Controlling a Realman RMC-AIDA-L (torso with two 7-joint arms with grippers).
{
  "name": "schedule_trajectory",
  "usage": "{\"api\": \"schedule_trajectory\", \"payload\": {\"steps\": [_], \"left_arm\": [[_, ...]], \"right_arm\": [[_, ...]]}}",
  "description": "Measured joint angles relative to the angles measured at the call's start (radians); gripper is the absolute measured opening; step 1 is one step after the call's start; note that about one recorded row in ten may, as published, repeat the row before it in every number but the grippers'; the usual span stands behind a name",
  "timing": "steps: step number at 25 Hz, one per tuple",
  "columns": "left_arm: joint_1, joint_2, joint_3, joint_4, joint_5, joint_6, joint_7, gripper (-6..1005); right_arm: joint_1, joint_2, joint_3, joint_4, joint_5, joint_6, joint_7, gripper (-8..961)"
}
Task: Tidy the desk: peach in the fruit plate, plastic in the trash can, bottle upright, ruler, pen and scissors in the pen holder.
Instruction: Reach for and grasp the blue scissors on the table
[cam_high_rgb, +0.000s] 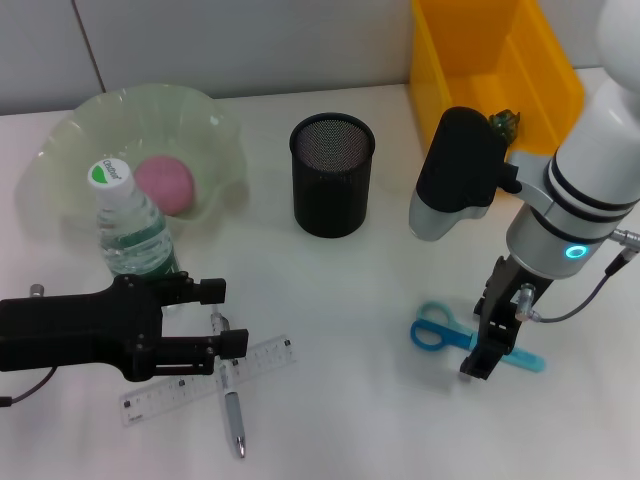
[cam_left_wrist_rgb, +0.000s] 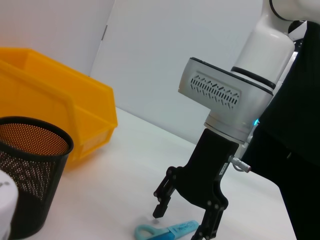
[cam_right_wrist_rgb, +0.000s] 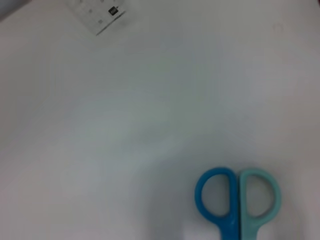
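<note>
Pink and round, the peach (cam_high_rgb: 165, 183) already sits in the fruit plate (cam_high_rgb: 215, 125), so that job looks done. The bottle (cam_high_rgb: 128, 232) stands up straight next to the plate, so that one looks done too. I see no loose plastic on the desk (cam_high_rgb: 350, 420). Something small and dark shows just inside the trash can (cam_high_rgb: 545, 75), but I cannot tell what it is.

Three things are left. The pen holder (cam_high_rgb: 332, 175) looks empty from above. The ruler (cam_high_rgb: 262, 358) and the pen (cam_high_rgb: 232, 405) lie crossed on the desk at the front. The scissors (cam_high_rgb: 440, 333) lie flat on the desk, on the robot's right side.

The right gripper (cam_high_rgb: 482, 358) is down over the scissors, at the covered blade part. Its jaws are apart, one on each side, and they are not squeezing yet. The left gripper (cam_high_rgb: 225, 318) waits well above the desk by the bottle and the ruler, with its jaws apart and nothing in them.

The left wrist view shows the right gripper's open fingers (cam_left_wrist_rgb: 160, 206) from the side (the head view hides this a bit). The right wrist view shows the two scissor handles up close, one dark blue and one pale, and a corner of the ruler far off. Only the head view shows the peach and the pen.
</note>
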Motion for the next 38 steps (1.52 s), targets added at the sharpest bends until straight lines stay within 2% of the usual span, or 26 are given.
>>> {"api": "schedule_trajectory", "payload": {"steps": [32, 37, 38], "left_arm": [[-0.005, -0.002, -0.002, -0.001, -0.002, 0.000, 0.000, 813], [-0.006, -0.002, -0.002, 0.000, -0.003, 0.000, 0.000, 813], [-0.006, -0.002, -0.002, 0.000, -0.003, 0.000, 0.000, 813]], "right_arm": [[-0.001, 0.001, -0.017, 0.000, -0.001, 0.011, 0.006, 630], [-0.001, 0.001, -0.031, 0.000, -0.002, 0.016, 0.012, 398], [-0.001, 0.001, -0.035, 0.001, -0.003, 0.019, 0.013, 399]]}}
